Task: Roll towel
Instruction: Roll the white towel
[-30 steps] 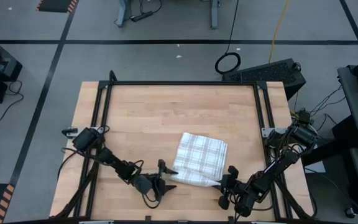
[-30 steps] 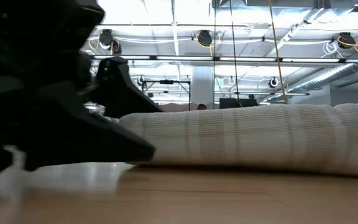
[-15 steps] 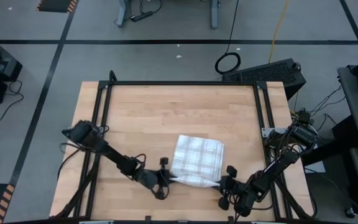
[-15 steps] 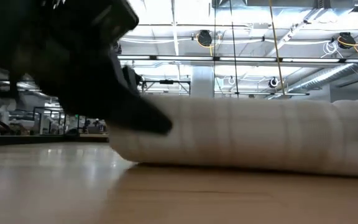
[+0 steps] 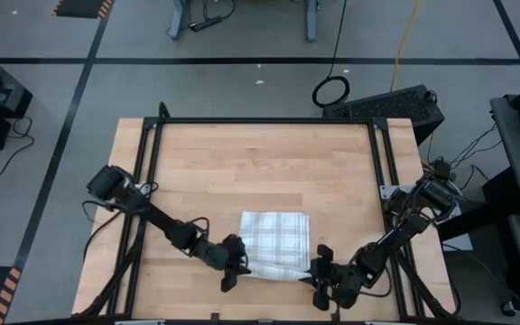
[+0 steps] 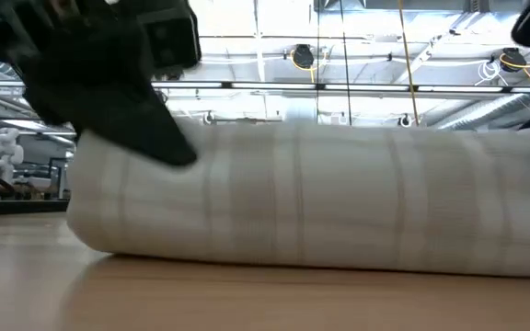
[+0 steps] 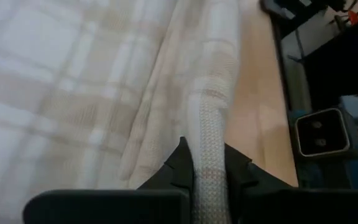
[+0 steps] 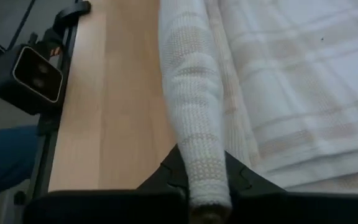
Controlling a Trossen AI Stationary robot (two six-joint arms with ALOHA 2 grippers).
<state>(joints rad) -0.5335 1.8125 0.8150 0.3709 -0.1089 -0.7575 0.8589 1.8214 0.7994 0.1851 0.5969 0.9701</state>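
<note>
Light wooden table inside a black frame. 1 towel lies on it near the front edge, its front edge rolled up.

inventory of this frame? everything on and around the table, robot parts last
towel: 1, white with grey plaid, near-middle of the table, near edge rolled up
table: 1, light wood with a black frame, centre
cable coil: 1, black, on the floor beyond the table
black case: 1, on the floor at the table's far right corner
left gripper: 1, dark, shut on the towel roll's left end
right gripper: 1, dark, shut on the roll's right end
</note>
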